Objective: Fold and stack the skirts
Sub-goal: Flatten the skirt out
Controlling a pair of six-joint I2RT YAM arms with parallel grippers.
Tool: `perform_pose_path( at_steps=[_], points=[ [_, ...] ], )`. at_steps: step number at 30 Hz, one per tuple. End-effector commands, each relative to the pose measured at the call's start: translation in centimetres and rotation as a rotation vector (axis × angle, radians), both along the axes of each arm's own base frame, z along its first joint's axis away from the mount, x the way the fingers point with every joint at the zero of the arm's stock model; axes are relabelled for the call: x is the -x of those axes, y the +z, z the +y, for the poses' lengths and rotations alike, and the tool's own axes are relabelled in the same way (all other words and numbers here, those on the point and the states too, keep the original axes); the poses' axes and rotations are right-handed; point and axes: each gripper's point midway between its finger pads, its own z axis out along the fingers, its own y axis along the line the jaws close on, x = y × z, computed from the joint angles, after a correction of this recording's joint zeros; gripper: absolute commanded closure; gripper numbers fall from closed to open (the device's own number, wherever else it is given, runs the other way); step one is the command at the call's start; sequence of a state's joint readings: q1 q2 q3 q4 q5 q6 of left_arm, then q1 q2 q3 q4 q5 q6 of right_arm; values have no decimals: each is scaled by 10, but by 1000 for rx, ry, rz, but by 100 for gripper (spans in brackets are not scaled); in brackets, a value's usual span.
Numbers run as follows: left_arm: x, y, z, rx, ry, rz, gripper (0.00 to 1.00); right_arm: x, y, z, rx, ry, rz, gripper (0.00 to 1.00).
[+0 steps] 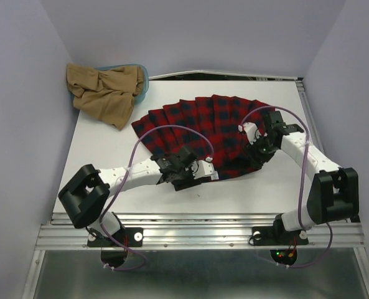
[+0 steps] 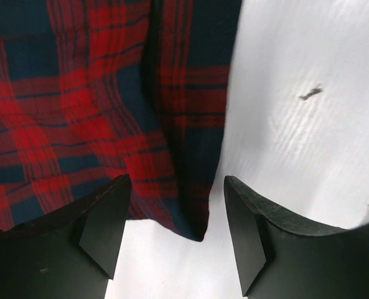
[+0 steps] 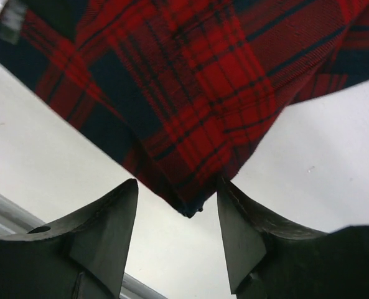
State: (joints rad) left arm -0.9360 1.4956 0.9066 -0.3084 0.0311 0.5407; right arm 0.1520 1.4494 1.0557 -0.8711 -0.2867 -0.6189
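The red plaid skirt (image 1: 203, 131) lies fanned out flat on the white table (image 1: 103, 156). My left gripper (image 1: 215, 175) is open at the skirt's near edge; in the left wrist view a corner of the skirt (image 2: 78, 106) lies on the table between the open fingers of the left gripper (image 2: 177, 205). My right gripper (image 1: 254, 157) is open at the skirt's right near corner; in the right wrist view that corner of the skirt (image 3: 190, 93) points down between the fingers of the right gripper (image 3: 178, 199). The tan-brown skirt (image 1: 103, 90) lies crumpled at the back left.
A teal plastic tub (image 1: 144, 78) sits under the tan skirt at the back left corner. Walls close in the table at left, back and right. A metal rail (image 1: 196, 233) runs along the near edge. A small dark mark (image 2: 310, 93) is on the table.
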Motion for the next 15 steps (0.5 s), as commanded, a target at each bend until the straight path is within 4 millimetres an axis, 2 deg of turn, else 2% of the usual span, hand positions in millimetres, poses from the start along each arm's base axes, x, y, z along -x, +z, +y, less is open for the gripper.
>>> perform_pose_path(
  at_steps=[1,7,10,11,14,15],
  points=[
    [-17,-6,16,-50,122,-83,30,-26,-2,-20,100,-74,-122,42],
    [-27,-11,32,-112,191,-138,41,-20,-10,-33,178,-71,-146,47],
    [-29,-4,38,-112,216,-169,58,-14,-14,-42,221,-66,-167,48],
    [-30,-1,39,-108,222,-178,61,-10,-15,-46,239,-61,-173,48],
    [-34,14,42,-75,251,-196,76,-7,-14,-49,252,-59,-194,57],
    [-34,20,41,-56,254,-201,80,-8,-13,-54,275,-73,-219,68]
  ],
)
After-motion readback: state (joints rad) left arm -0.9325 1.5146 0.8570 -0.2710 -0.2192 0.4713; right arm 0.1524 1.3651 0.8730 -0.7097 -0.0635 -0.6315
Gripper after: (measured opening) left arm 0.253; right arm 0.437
